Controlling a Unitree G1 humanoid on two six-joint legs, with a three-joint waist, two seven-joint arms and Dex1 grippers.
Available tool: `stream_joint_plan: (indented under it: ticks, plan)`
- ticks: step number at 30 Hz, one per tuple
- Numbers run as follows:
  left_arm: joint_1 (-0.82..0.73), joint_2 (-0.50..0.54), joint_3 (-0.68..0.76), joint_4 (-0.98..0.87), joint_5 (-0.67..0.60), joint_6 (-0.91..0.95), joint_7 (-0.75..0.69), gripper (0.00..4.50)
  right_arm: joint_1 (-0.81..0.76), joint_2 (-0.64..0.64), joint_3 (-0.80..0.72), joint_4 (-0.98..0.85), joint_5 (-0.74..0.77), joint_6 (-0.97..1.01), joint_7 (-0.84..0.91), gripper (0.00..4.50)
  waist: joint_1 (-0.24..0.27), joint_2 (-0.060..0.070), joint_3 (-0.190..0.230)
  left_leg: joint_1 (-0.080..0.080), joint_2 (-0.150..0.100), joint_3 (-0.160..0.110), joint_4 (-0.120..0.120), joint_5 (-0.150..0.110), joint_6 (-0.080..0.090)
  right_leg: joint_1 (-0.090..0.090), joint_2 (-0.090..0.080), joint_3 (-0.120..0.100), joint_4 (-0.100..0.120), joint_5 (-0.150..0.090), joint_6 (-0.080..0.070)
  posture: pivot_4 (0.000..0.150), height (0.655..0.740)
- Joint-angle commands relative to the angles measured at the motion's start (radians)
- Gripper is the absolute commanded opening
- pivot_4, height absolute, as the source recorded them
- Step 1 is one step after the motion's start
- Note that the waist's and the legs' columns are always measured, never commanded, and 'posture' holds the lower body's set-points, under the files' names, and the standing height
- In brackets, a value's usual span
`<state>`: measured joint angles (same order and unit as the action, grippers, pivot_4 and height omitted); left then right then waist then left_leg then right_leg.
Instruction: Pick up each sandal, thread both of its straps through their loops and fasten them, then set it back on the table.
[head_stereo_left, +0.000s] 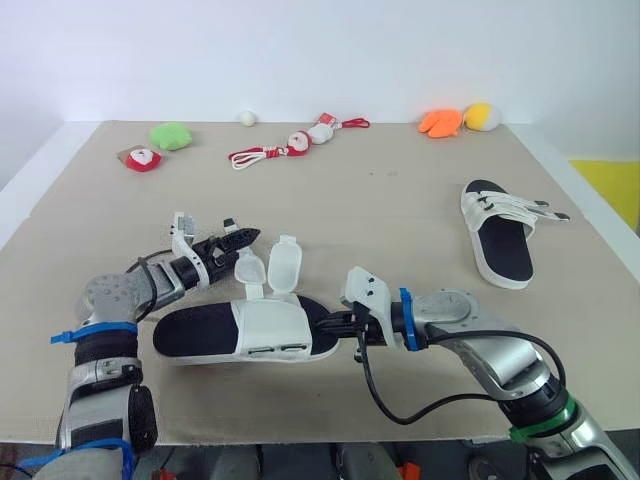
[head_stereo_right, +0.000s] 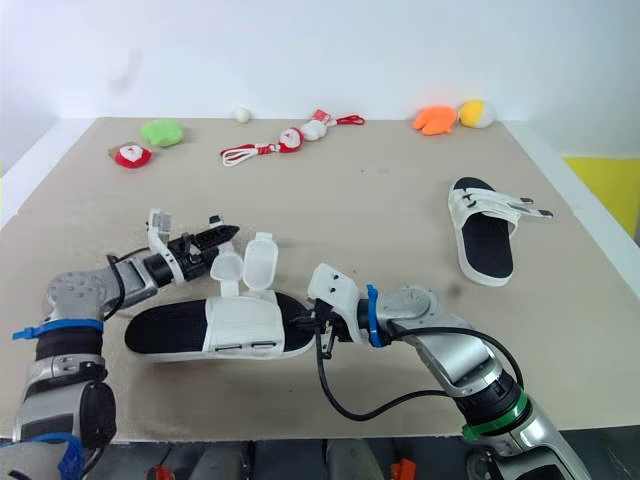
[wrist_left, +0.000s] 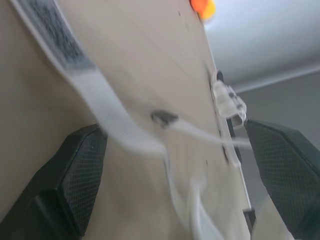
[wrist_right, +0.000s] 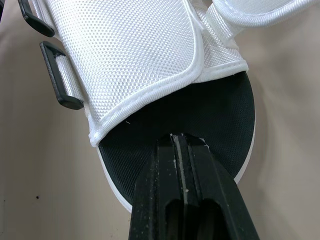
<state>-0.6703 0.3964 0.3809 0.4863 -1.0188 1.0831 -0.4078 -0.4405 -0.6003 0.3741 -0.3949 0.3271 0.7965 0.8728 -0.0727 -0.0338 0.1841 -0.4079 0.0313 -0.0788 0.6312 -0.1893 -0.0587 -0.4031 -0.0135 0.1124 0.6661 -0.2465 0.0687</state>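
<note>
The near sandal (head_stereo_left: 240, 330) lies on its sole at the table's front, with a black footbed and a white upper. Its two white straps (head_stereo_left: 283, 262) stand up unfastened, and its black loops (wrist_right: 60, 82) sit on the side of the upper. My left gripper (head_stereo_left: 240, 243) is open just behind the straps, and one strap (wrist_left: 110, 115) runs between its fingers (wrist_left: 80, 175). My right gripper (wrist_right: 182, 137) is shut, its tip resting on the footbed (wrist_right: 210, 120) at the sandal's right end. A second sandal (head_stereo_left: 497, 232) lies at the right, strap ends sticking out sideways.
Small toys line the back edge: a green plush (head_stereo_left: 171, 135), a red-and-white one (head_stereo_left: 143, 159), a Santa on a red cord (head_stereo_left: 297, 145), a white ball (head_stereo_left: 247, 117), and orange (head_stereo_left: 441, 122) and yellow (head_stereo_left: 482, 116) plushes. The tan table (head_stereo_left: 400, 200) lies bare between the sandals.
</note>
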Motion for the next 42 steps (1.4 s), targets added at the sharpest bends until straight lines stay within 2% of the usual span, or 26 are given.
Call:
stream_joint_plan:
  ticks: [1, 4, 5, 6, 9, 11, 12, 17, 20, 24, 26, 29, 36, 42]
  plan:
    - [-0.02, -0.01, -0.014, 0.043, 0.07, -0.066, -0.04, 4.5, 0.01, -0.001, 0.008, -0.006, -0.013, 0.024, -0.02, 0.01, 0.0, 0.0, 0.0, 0.0, 0.0, 0.0, 0.0, 0.0, 0.0, 0.0, 0.0, 0.0, 0.0, 0.0, 0.0, 0.15, 0.74]
    - [-0.016, -0.023, -0.032, 0.027, 0.127, -0.151, -0.084, 3.75, 0.014, -0.003, 0.006, -0.012, -0.01, 0.027, -0.023, 0.0, 0.0, 0.0, 0.0, 0.0, 0.0, 0.0, 0.0, 0.0, 0.0, 0.0, 0.0, 0.0, 0.0, 0.0, 0.0, 0.15, 0.74]
    - [-0.011, -0.025, -0.04, 0.011, 0.148, -0.184, -0.107, 3.14, 0.015, -0.003, 0.006, -0.014, -0.01, 0.027, -0.023, 0.0, -0.001, 0.0, 0.0, 0.0, 0.0, 0.0, 0.0, 0.0, 0.0, 0.0, 0.0, 0.0, 0.0, 0.0, 0.0, 0.15, 0.74]
    - [-0.005, -0.024, -0.055, -0.009, 0.171, -0.219, -0.133, 2.86, 0.016, -0.004, 0.006, -0.015, -0.009, 0.028, -0.023, 0.0, -0.001, 0.0, 0.0, 0.0, 0.0, 0.0, -0.001, 0.0, -0.001, 0.0, 0.0, 0.0, 0.0, 0.0, 0.0, 0.15, 0.74]
    - [0.015, -0.028, -0.087, -0.088, 0.215, -0.326, -0.227, 1.53, 0.017, -0.007, 0.01, -0.018, -0.008, 0.027, -0.017, 0.0, -0.001, 0.0, 0.0, 0.0, 0.0, 0.0, -0.004, 0.001, -0.001, -0.001, 0.0, 0.0, -0.001, 0.0, 0.0, 0.15, 0.74]
    - [0.024, -0.029, -0.091, -0.16, 0.224, -0.386, -0.277, 0.46, 0.013, -0.007, 0.014, -0.017, -0.01, 0.026, -0.014, 0.0, -0.001, 0.0, 0.0, 0.0, 0.0, 0.0, -0.006, 0.002, -0.003, -0.002, 0.0, 0.0, -0.002, -0.001, -0.001, 0.15, 0.74]
    - [0.026, -0.026, -0.089, -0.21, 0.225, -0.419, -0.301, 0.13, 0.01, -0.007, 0.015, -0.015, -0.01, 0.025, -0.012, 0.0, -0.001, 0.0, 0.0, 0.0, 0.0, 0.0, -0.007, 0.002, -0.003, -0.002, 0.0, 0.0, -0.002, -0.001, -0.001, 0.15, 0.74]
    - [0.057, 0.032, -0.145, -0.414, 0.262, -0.486, -0.418, 0.13, 0.004, -0.015, 0.027, -0.007, -0.018, 0.01, 0.003, 0.0, -0.004, 0.0, 0.0, 0.0, 0.0, 0.0, -0.01, 0.002, -0.004, -0.003, 0.0, 0.0, -0.002, -0.001, 0.0, 0.15, 0.74]
    - [0.109, 0.074, -0.224, -0.555, 0.369, -0.615, -0.472, 0.13, 0.004, -0.021, 0.042, -0.005, -0.026, 0.001, 0.009, 0.0, -0.005, 0.0, 0.0, 0.0, 0.0, 0.0, -0.011, 0.002, -0.004, -0.003, 0.0, 0.001, -0.002, -0.002, -0.001, 0.15, 0.74]
    - [0.186, 0.115, -0.351, -0.649, 0.631, -0.994, -0.548, 0.13, 0.005, -0.02, 0.053, 0.0, -0.028, 0.001, 0.012, 0.0, -0.003, 0.0, 0.0, 0.0, 0.0, 0.0, -0.011, 0.002, -0.004, -0.002, 0.0, 0.001, -0.003, -0.003, -0.002, 0.15, 0.74]
    - [0.232, 0.121, -0.395, -0.646, 0.767, -1.327, -0.593, 0.13, 0.004, -0.017, 0.063, 0.005, -0.037, 0.004, 0.011, 0.0, -0.003, 0.0, 0.0, 0.001, 0.0, 0.001, -0.012, 0.002, -0.004, -0.002, 0.0, 0.001, -0.003, -0.004, -0.004, 0.15, 0.74]
    - [0.265, 0.126, -0.414, -0.601, 0.84, -1.651, -0.629, 0.13, 0.002, -0.014, 0.071, 0.006, -0.042, 0.006, 0.013, 0.0, -0.003, 0.0, 0.0, 0.001, 0.001, 0.002, -0.012, 0.002, -0.004, -0.003, -0.001, 0.002, -0.003, -0.005, -0.007, 0.15, 0.74]
    - [0.3, 0.235, -0.48, -0.426, 0.887, -2.19, -0.683, 0.13, -0.002, -0.017, 0.092, 0.019, -0.052, -0.01, 0.036, 0.0, -0.004, 0.0, 0.0, 0.002, 0.001, 0.003, -0.012, 0.003, -0.003, -0.003, -0.001, 0.002, -0.003, -0.005, -0.007, 0.15, 0.74]
    - [0.324, 0.339, -0.57, -0.35, 0.921, -2.47, -0.618, 0.13, -0.019, -0.01, 0.103, 0.048, -0.067, -0.032, 0.058, 0.0, -0.006, 0.0, 0.0, 0.002, 0.003, 0.004, -0.013, 0.003, -0.003, -0.003, 0.0, 0.002, -0.003, -0.005, -0.007, 0.15, 0.74]
